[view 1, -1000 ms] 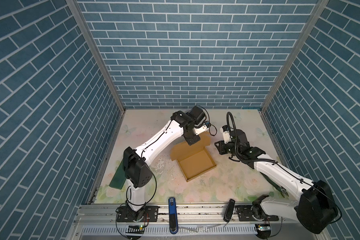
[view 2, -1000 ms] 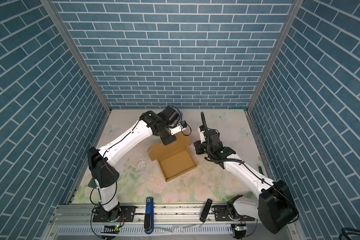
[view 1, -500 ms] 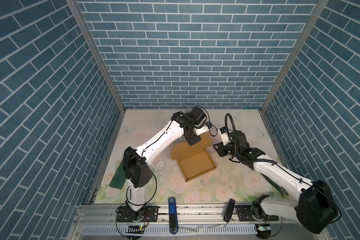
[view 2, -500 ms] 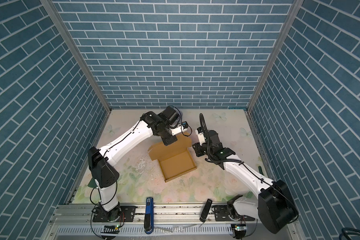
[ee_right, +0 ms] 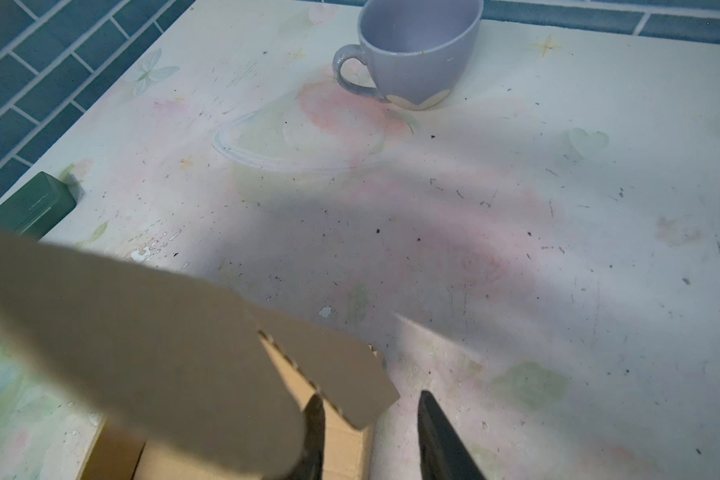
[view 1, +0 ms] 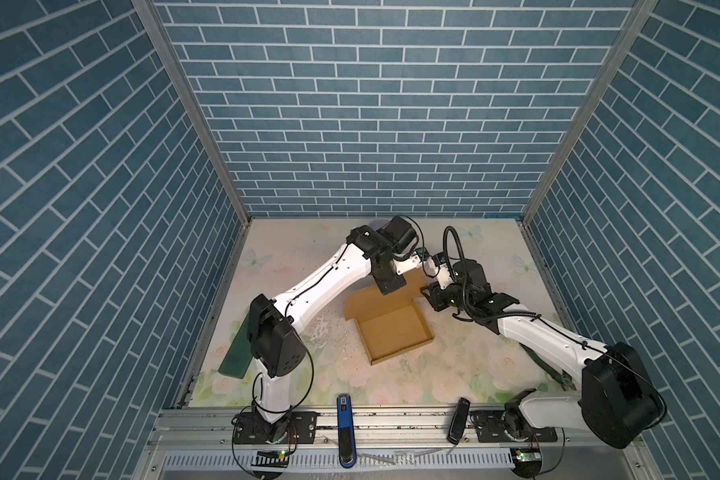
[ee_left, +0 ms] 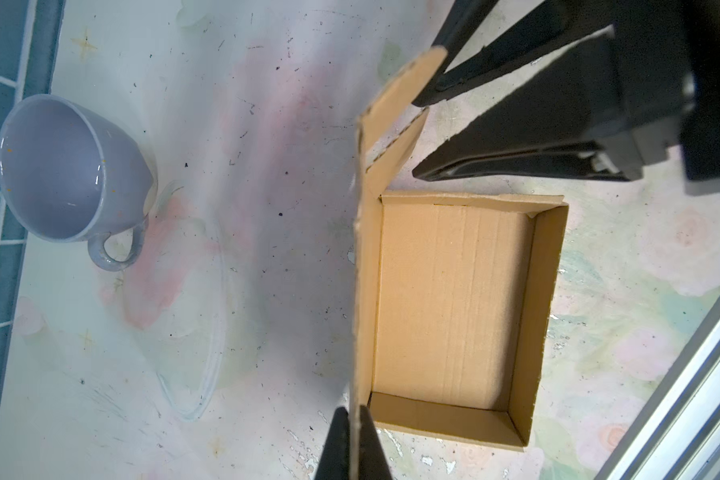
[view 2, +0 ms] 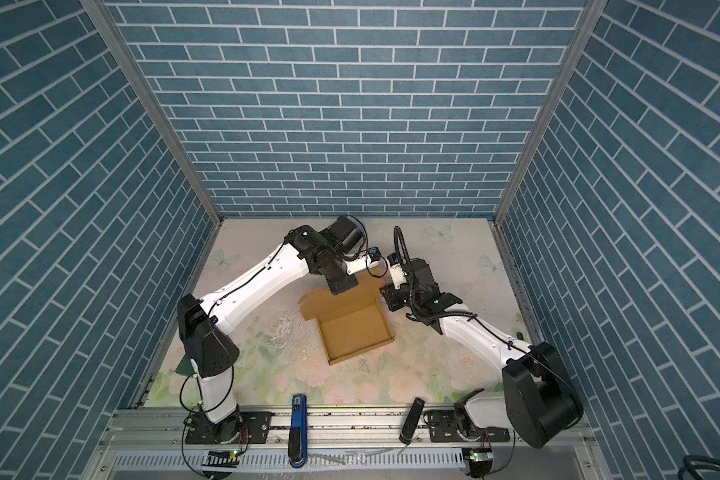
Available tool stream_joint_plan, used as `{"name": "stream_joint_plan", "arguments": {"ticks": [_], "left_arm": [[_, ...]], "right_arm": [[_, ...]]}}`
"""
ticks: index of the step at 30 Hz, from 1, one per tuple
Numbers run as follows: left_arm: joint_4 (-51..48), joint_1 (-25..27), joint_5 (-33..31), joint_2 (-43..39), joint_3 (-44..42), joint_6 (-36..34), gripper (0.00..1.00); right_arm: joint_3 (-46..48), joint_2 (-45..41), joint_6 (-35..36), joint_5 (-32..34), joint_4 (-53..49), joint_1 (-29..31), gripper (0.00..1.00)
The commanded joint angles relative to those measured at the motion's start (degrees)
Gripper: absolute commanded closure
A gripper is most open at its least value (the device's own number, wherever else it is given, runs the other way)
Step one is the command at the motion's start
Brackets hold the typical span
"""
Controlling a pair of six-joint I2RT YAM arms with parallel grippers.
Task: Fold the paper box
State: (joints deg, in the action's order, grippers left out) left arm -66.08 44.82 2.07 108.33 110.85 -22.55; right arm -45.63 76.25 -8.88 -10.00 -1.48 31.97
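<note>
Paper box (view 1: pixel 395 332) opens upward, lid (view 1: pixel 375 301) raised @ far edge.

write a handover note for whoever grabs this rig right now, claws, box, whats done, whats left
Left claw: shut on the edge of the lid of the paper box, holding the lid roughly upright.
Right claw: open, jaws at the lid's side flap, not clamped on it.
Box: mid table, tray open to the top.
Done: all four tray walls stand.
Left: likely fold the side flaps in, then bring the lid down and tuck it shut.
</note>
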Motion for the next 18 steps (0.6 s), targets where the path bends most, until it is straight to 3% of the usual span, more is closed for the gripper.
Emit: {"name": "stream_joint_plan", "arguments": {"ticks": [1, 10, 18], "left_arm": [[0.2, 0.4, 1.2, 0.1, -0.5, 0.1, 0.96], [0.5, 0.6, 1.1, 0.3, -0.4, 0.2, 0.97], [1.6, 0.7, 1.3, 0.3, -0.6, 1.3, 0.97]], "right_arm": [[-2.8, 0.9, 3.7, -1.3, 1.5, -0.2, 0.62], [-4.7, 1.3, 5.2, -3.6, 1.0, -0.4, 0.63], [-5.1, 2.2, 4.3, -6.0, 1.9, -0.4, 0.69]]}}
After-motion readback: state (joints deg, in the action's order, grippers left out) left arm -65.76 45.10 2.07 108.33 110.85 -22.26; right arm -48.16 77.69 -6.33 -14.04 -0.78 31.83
